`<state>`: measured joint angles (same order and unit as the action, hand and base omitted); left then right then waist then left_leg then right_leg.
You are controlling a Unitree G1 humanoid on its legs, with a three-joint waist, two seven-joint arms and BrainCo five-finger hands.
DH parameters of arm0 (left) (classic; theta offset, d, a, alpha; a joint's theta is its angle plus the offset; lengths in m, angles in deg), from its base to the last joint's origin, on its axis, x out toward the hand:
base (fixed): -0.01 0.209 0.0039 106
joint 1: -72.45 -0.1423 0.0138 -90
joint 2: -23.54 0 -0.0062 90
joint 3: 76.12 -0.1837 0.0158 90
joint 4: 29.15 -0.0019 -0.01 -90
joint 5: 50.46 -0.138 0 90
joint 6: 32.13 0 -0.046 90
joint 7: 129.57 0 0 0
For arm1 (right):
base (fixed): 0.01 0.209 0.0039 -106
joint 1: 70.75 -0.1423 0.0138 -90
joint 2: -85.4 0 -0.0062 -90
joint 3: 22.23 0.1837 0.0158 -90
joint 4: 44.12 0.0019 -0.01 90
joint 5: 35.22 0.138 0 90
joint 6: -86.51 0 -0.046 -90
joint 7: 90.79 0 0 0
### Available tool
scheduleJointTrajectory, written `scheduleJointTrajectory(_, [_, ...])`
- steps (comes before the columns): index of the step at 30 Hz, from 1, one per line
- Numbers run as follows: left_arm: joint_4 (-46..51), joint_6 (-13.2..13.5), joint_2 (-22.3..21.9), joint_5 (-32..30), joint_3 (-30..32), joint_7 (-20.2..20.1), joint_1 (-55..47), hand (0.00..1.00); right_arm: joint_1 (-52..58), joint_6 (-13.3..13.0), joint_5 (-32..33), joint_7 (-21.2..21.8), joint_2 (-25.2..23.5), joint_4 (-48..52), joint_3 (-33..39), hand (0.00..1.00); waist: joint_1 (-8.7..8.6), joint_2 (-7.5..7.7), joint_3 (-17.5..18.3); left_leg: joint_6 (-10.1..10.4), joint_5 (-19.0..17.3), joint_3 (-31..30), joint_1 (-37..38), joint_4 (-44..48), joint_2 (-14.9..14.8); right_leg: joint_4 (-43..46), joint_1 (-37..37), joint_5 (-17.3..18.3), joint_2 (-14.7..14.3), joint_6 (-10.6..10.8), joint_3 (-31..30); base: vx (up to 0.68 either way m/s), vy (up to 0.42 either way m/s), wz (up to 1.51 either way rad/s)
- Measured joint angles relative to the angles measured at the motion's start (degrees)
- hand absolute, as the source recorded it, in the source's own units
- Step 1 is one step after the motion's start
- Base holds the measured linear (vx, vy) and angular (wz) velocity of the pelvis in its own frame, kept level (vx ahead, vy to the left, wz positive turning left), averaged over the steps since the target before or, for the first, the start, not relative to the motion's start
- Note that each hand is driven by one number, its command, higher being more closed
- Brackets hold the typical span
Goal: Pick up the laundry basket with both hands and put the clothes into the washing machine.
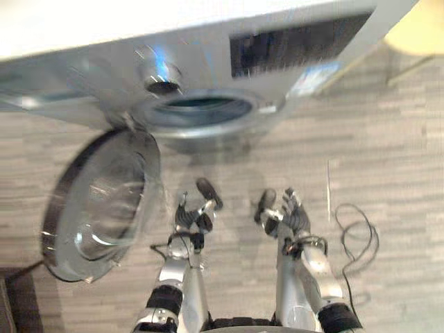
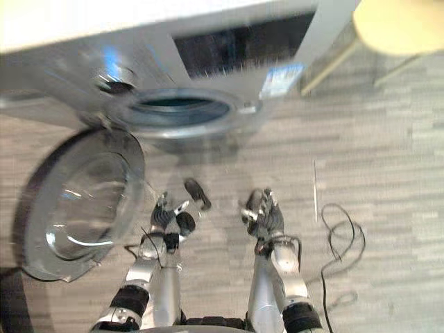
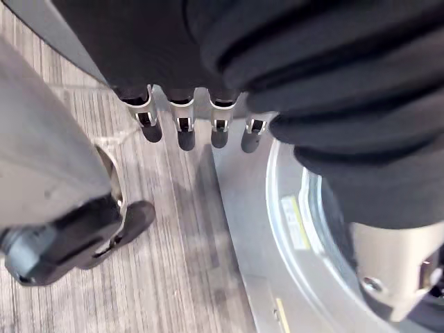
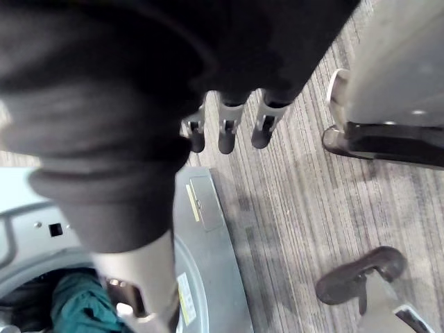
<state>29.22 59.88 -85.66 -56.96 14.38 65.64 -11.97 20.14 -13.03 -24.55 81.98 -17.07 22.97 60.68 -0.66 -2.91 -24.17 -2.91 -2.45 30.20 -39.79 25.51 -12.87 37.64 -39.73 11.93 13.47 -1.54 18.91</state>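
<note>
grey wood-look plank floor (image 1: 395,146) runs across the room, boards laid crosswise to the robot; at the far right stands a pale yellow round stool (image 2: 399,24) on thin legs, just beside the washer's corner; the washer (image 1: 347,52) is silver-grey with a bright white top, a dark panel (image 1: 298,41) along its front and a round knob (image 1: 161,73) to the panel's left; its door (image 1: 104,194) is swung wide open to the robot's left – a glass bowl in a dark ring – and the drum (image 1: 201,107) mouth gapes beside it; clothes (image 4: 76,305), teal and dark, lie inside the drum, seen in the right wrist view; the left hand (image 1: 189,218) and right hand (image 1: 295,218) hang side by side over bare floor, well short of the washer and apart from each other; both are released – fingers straight or relaxed, thumbs out, nothing in either palm; the left hand sits near the door's lower edge without touching it.
</note>
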Motion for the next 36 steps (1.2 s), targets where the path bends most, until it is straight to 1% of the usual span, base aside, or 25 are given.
scheduleJointTrajectory(2, [-0.6, 0.6, -0.1, -1.0, -0.7, 0.0, -2.1, 0.0, 1.3, 0.0, -1.4, -0.3, -0.3, -3.2, -0.1, 0.0, 0.01, -0.58, 1.2, 0.3, 0.2, -0.5, 6.4, -3.8, 2.0, -2.1, 7.3, 0.6, 0.7, 0.8, 2.2, 0.14, -0.076, 0.62])
scheduleJointTrajectory(3, [-0.7, 0.7, 0.0, -1.1, -1.1, 0.0, -2.8, 0.0, 1.8, 0.1, -1.9, -0.3, -0.2, -4.6, -0.1, 0.0, -0.01, -1.09, 2.3, 0.5, 0.0, -0.1, 8.9, -5.8, 2.4, -3.9, 10.5, 0.5, 0.8, 0.8, 4.1, 0.18, -0.099, 0.82])
scheduleJointTrajectory(4, [-0.7, 0.7, 0.1, -1.1, -1.6, 0.1, -3.4, 0.0, 2.2, 0.1, -1.9, -0.3, -0.8, -6.2, 0.0, 0.0, -0.06, -0.91, 3.6, 0.9, -0.7, 1.0, 10.6, -6.2, 2.8, -6.6, 13.5, -0.6, 1.8, 0.0, 5.8, 0.16, -0.027, 0.87])
scheduleJointTrajectory(5, [-1.0, 1.1, 0.2, -1.2, -2.4, 0.1, -3.6, 0.0, 3.0, 0.0, -1.9, -0.4, -1.0, -7.9, 0.3, 0.0, 0.04, -0.17, 5.6, -1.3, -2.3, 1.6, 10.9, 1.9, 1.5, -7.8, 16.1, -1.2, 3.3, 0.1, 8.1, 0.16, 0.043, 0.88])
scheduleJointTrajectory(6, [-1.1, 1.2, 0.0, -1.3, -2.8, 0.1, -4.3, 0.0, 4.0, 0.1, -1.9, -0.4, -1.0, -8.6, 0.7, 0.0, 0.01, -0.08, 7.0, -1.9, -3.3, 1.4, 12.1, 9.2, -0.4, -8.0, 18.2, -1.3, 4.1, 0.3, 9.6, 0.15, 0.071, 0.69])
scheduleJointTrajectory(7, [-1.2, 1.5, 0.0, -1.5, -2.8, 0.0, -5.1, 0.0, 4.7, 0.2, -1.9, -0.3, -1.1, -9.1, 1.1, 0.0, -0.08, -0.11, 8.0, -1.7, -3.8, 1.2, 13.7, 12.6, -2.0, -8.2, 19.5, -1.3, 4.2, 0.3, 10.5, 0.14, 0.085, 0.48])
scheduleJointTrajectory(8, [-1.5, 2.0, -0.1, -1.6, -2.6, 0.0, -6.8, 0.0, 6.2, 0.2, -1.8, -0.3, -1.2, -9.4, 2.6, 0.0, -0.2, -0.41, 10.2, 1.7, -6.4, -0.4, 17.4, 14.6, -3.9, -9.0, 21.8, -1.2, 4.2, 1.1, 11.5, 0.1, 0.118, 0.44])
scheduleJointTrajectory(9, [-2.5, 2.5, 0.0, -1.6, -2.5, -0.1, -7.3, 0.0, 6.7, 0.2, -1.7, -0.3, -1.6, -10.1, 5.0, 0.0, -0.34, -0.42, 11.0, 3.3, -7.0, -1.4, 19.8, 11.6, -2.2, -10.4, 24.3, -1.4, 4.3, 2.7, 12.2, 0.08, 0.122, 0.45])
scheduleJointTrajectory(10, [-3.2, 2.5, -0.1, -1.6, -2.6, -0.1, -7.6, 0.0, 6.7, 0.3, -1.7, -0.3, -1.6, -11.0, 6.3, 0.0, -0.49, 0.1, 11.6, 3.5, -6.9, -2.3, 21.0, 9.5, -0.9, -11.9, 25.4, -2.0, 4.1, 3.6, 12.6, 0.0, 0.089, 0.5])
scheduleJointTrajectory(11, [-4.9, 2.8, 0.5, -1.6, -2.6, -0.2, -8.9, 0.0, 6.5, 0.6, -1.7, -0.1, -1.5, -13.6, 7.9, 0.0, -0.81, 0.21, 13.9, 3.9, -6.6, -5.1, 22.5, 4.4, 2.0, -16.8, 27.0, -3.8, 3.0, 4.8, 13.0, -0.02, 0.053, 0.35])
scheduleJointTrajectory(13, [-6.7, 2.8, 1.7, -1.6, -2.7, -0.9, -11.7, 0.0, 5.2, 1.0, -1.7, 0.0, -1.2, -17.9, 9.7, 0.0, -1.0, 0.09, 16.0, 5.0, -5.9, -9.5, 27.3, -7.0, 5.8, -25.0, 30.3, -8.3, 1.0, 4.7, 13.5, 0.02, 0.109, 0.07])
scheduleJointTrajectory(14, [-7.3, 2.8, 2.2, -1.6, -2.7, -1.2, -12.3, 0.0, 4.7, 1.0, -1.7, 0.0, -1.2, -19.0, 10.2, 0.0, -1.0, 0.07, 16.0, 5.0, -5.9, -9.8, 28.9, -9.7, 6.5, -26.4, 31.1, -9.4, 0.5, 4.7, 13.3, 0.03, 0.128, -0.19])
scheduleJointTrajectory(16, [-9.9, 2.3, 4.1, -1.6, -3.0, -2.5, -13.4, 0.0, 3.5, 1.2, -1.6, 0.1, -1.0, -22.0, 11.9, 0.0, -1.45, 0.6, 16.3, 3.8, -2.8, -9.5, 31.7, -16.0, 8.9, -28.6, 31.5, -11.5, 0.7, 5.0, 12.2, -0.04, 0.069, -0.18])
scheduleJointTrajectory(17, [-10.3, 2.3, 4.4, -1.6, -3.3, -2.8, -13.5, 0.0, 3.3, 1.3, -1.6, 0.1, -0.7, -22.9, 12.2, 0.0, -1.58, 0.58, 16.3, 3.7, -2.7, -9.5, 31.8, -16.0, 9.2, -28.3, 31.3, -11.5, 0.7, 5.0, 11.8, -0.09, 0.044, -0.1])
scheduleJointTrajectory(19, [-12.5, 2.2, 5.8, -1.6, -4.7, -3.6, -13.1, 0.0, 3.0, 1.4, -1.2, 0.0, -0.7, -24.9, 13.5, 0.0, -1.7, 0.61, 16.3, 3.4, -2.9, -10.8, 31.7, -14.6, 9.1, -25.2, 30.2, -10.1, 0.3, 3.7, 6.3, -0.09, 0.008, 0.11])
scheduleJointTrajectory(20, [-13.2, 2.2, 6.4, -1.6, -5.0, -4.2, -12.2, 0.0, 3.1, 1.5, -1.0, 0.1, -0.6, -26.0, 14.0, 0.0, -2.06, 0.84, 16.1, 2.8, -3.5, -11.7, 31.6, -13.2, 9.1, -22.8, 29.8, -9.2, 0.2, 4.5, 1.8, -0.08, -0.017, 0.3])
scheduleJointTrajectory(22, [-13.6, 2.3, 6.2, -1.5, -4.8, -4.6, -11.7, 0.0, 3.0, 1.8, -1.1, 0.4, -0.1, -28.3, 13.6, 0.0, -1.54, 1.21, 16.1, 3.0, -4.2, -12.7, 31.7, -12.7, 8.7, -21.2, 29.5, -9.9, 0.0, 5.6, 0.2, -0.14, -0.046, 0.09])
scheduleJointTrajectory(23, [-13.9, 2.3, 6.1, -1.4, -4.6, -5.2, -12.2, 0.0, 2.2, 2.0, -1.4, 1.0, 0.2, -29.7, 13.3, 0.0, -1.29, 0.2, 17.0, 2.4, -4.1, -12.4, 31.2, -13.8, 7.2, -24.5, 30.9, -10.7, -1.2, 6.8, -0.4, -0.17, -0.095, -0.06])
scheduleJointTrajectory(24, [-14.0, 2.4, 5.6, -1.4, -3.4, -5.3, -12.9, 0.0, 1.2, 2.5, -2.1, 1.5, 0.6, -31.1, 13.0, 0.0, -1.68, 0.14, 17.3, 1.9, -2.7, -12.0, 31.1, -14.2, 6.4, -15.1, 30.3, -5.9, -0.5, 3.4, 0.1, -0.13, -0.083, 0.01])
scheduleJointTrajectory(26, [-13.9, 2.4, 5.7, -1.4, -2.6, -5.3, -14.5, 0.0, 1.0, 2.6, -2.3, 2.4, 0.5, -32.8, 12.8, 0.0, -1.32, 0.81, 18.2, 2.6, -1.0, -12.6, 31.6, -16.0, 6.7, -10.3, 32.4, -1.9, 0.0, 5.1, 0.0, -0.04, -0.082, 0.08])
scheduleJointTrajectory(27, [-14.0, 2.3, 6.5, -1.0, -2.1, -5.3, -15.0, 0.0, 0.8, 2.6, -2.3, 2.5, 0.3, -33.1, 12.7, 0.0, -0.43, 1.99, 19.1, 3.5, 0.0, -12.7, 31.0, -16.9, 7.1, -15.7, 33.9, -1.2, -1.0, 5.6, -0.6, -0.06, -0.16, -0.04])
scheduleJointTrajectory(28, [-14.1, 2.2, 6.4, -0.7, -2.0, -5.3, -15.5, 0.0, 0.7, 2.6, -2.3, 2.5, 0.5, -33.1, 12.7, 0.0, 0.13, 1.96, 19.8, 4.0, 0.5, -12.8, 30.4, -17.4, 7.1, -19.2, 34.5, -1.2, -1.8, 5.6, -0.5, -0.08, -0.196, -0.21])
scheduleJointTrajectory(29, [-14.4, 2.2, 5.8, -0.1, -2.0, -5.3, -15.6, 0.0, 0.6, 2.6, -2.4, 2.5, 1.3, -33.6, 12.3, 0.0, 1.63, 0.82, 21.0, 4.7, 1.8, -13.4, 28.7, -17.7, 6.8, -27.2, 36.4, -3.2, -4.2, 5.4, -0.2, -0.07, -0.14, -0.17])
scheduleJointTrajectory(33, [-14.4, 2.3, 4.4, 2.5, -0.9, -5.6, -16.6, 0.0, -0.9, 3.3, -2.4, 2.4, 3.3, -35.2, 9.5, 0.0, 2.38, -0.58, 22.0, 5.1, 5.0, -14.4, 28.5, -20.5, 5.4, -40.1, 40.5, -10.3, -8.3, 4.6, -0.1, -0.07, -0.063, -0.11])
scheduleJointTrajectory(36, [-12.8, 2.4, 4.0, 4.8, 0.1, -6.4, -15.7, 0.0, -1.6, 3.4, -3.7, 2.4, 3.6, -35.3, 9.0, 0.0, 3.37, -0.99, 21.6, 5.6, 8.1, -14.9, 28.2, -23.4, 5.0, -42.0, 40.5, -11.9, -9.5, 3.7, 0.6, -0.08, -0.048, 0.1])
